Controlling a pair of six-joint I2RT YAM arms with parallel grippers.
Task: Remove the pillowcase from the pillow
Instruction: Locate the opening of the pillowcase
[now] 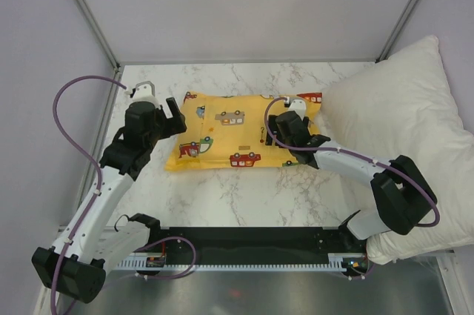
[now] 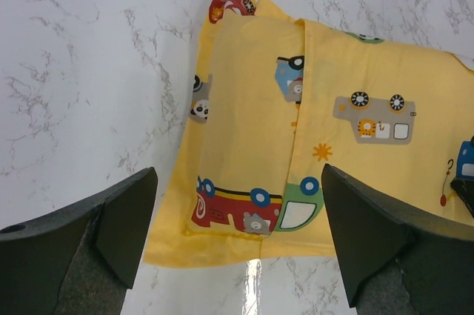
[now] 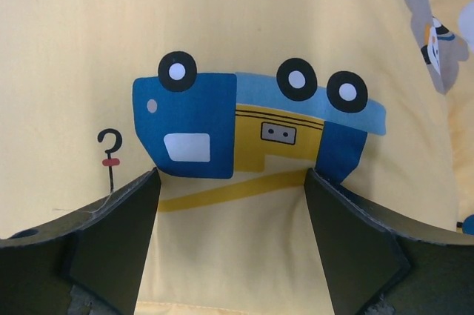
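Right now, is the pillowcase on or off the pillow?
On: the pillowcase lies plump on the table, flap closed, no beige pillow showing.

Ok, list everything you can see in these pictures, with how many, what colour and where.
bright yellow fabric pillowcase printed with cartoon vehicles: one, yellow, mid-table
large soft white pillow: one, white, table's right side
marble-patterned tabletop: one, white veined grey, under everything
thin purple cables: two, purple, one along each arm
left gripper: one, black, open, at the pillowcase's left end
right gripper: one, black, open, low over the pillowcase's right part
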